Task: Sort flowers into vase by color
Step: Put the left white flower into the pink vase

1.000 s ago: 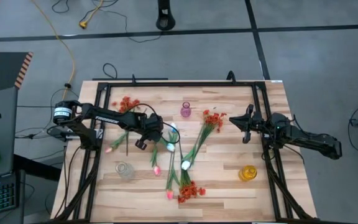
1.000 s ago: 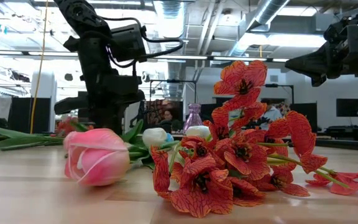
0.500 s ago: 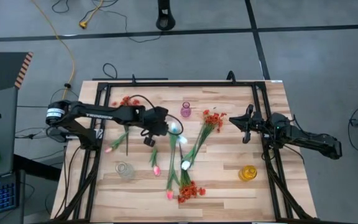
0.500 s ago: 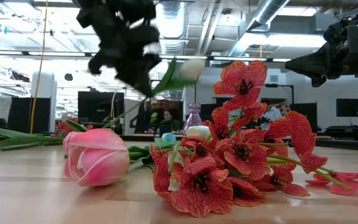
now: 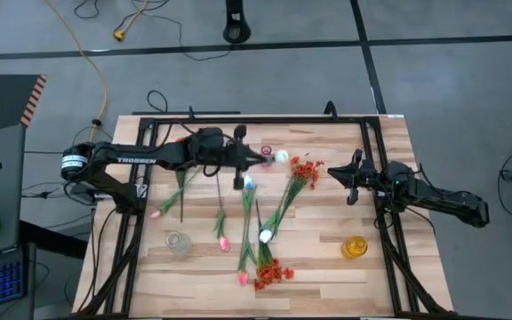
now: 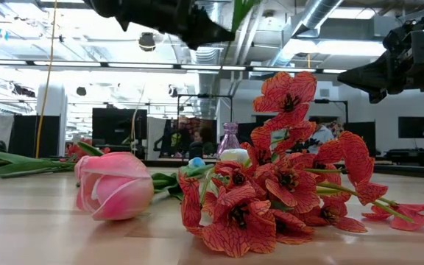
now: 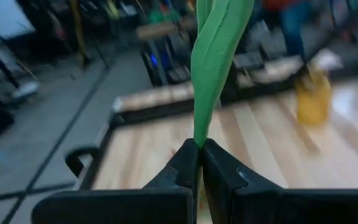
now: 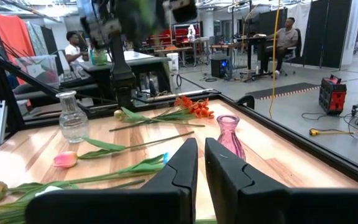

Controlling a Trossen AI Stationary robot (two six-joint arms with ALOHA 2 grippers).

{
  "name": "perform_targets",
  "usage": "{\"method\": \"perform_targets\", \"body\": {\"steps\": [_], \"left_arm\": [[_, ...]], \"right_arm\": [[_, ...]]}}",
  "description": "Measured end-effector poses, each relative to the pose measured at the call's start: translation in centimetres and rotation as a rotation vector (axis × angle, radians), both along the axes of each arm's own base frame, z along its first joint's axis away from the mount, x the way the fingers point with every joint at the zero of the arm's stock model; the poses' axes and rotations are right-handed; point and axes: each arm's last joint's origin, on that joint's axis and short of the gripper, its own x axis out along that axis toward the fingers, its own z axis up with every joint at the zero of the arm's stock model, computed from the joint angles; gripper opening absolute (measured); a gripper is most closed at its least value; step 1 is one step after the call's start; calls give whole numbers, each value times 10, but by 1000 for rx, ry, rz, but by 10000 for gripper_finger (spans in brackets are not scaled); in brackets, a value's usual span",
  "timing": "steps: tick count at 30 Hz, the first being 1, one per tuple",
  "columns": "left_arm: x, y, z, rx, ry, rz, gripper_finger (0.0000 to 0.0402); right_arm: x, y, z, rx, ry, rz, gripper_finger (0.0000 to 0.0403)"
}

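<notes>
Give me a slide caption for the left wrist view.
Left end effector shut on a green flower stem above the wooden table.

A grey floor point(image 5: 452, 80), crossed by dark seam lines, is surrounding the wooden table point(image 5: 327, 258). A yellow cable point(image 5: 96, 67) is trailing across it toward the table's far-left corner. Ceiling ducts point(image 6: 311, 18) and strip lights point(image 6: 87, 65) are running overhead. Dark monitors point(image 6: 414, 126) are standing along the rear wall. Two seated people point(image 8: 73, 46) are occupying workstations beyond the table, beside a red case point(image 8: 331, 93) on the floor.
</notes>
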Motion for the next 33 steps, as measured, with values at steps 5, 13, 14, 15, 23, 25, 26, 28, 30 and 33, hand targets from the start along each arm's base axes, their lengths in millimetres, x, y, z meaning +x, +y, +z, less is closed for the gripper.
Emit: {"method": "perform_targets", "body": {"steps": [5, 13, 14, 15, 23, 25, 26, 28, 30, 33], "left_arm": [[-1, 12, 17, -51, -181, 46, 0], [-7, 31, 29, -99, -317, 155, 0], [-8, 34, 29, -105, -319, 170, 0], [-8, 36, 29, -111, -321, 183, 0], [-12, 45, 32, -177, -375, 216, 0], [-12, 45, 33, -180, -388, 215, 0], [-12, 45, 33, -179, -391, 223, 0], [-8, 46, 29, -178, -397, 241, 0], [-2, 48, 22, -204, -400, 247, 0], [8, 52, 8, -224, -420, 246, 0]], "right_arm": [[0, 0, 0, 0, 0, 0, 60], [0, 0, 0, 0, 0, 0, 60], [0, 0, 0, 0, 0, 0, 60], [0, 0, 0, 0, 0, 0, 60], [0, 0, 0, 0, 0, 0, 60], [0, 0, 0, 0, 0, 0, 60], [0, 0, 0, -1, 0, 0, 60], [0, 0, 0, 0, 0, 0, 60], [0, 0, 0, 0, 0, 0, 60], [0, 0, 0, 0, 0, 0, 60]]}}
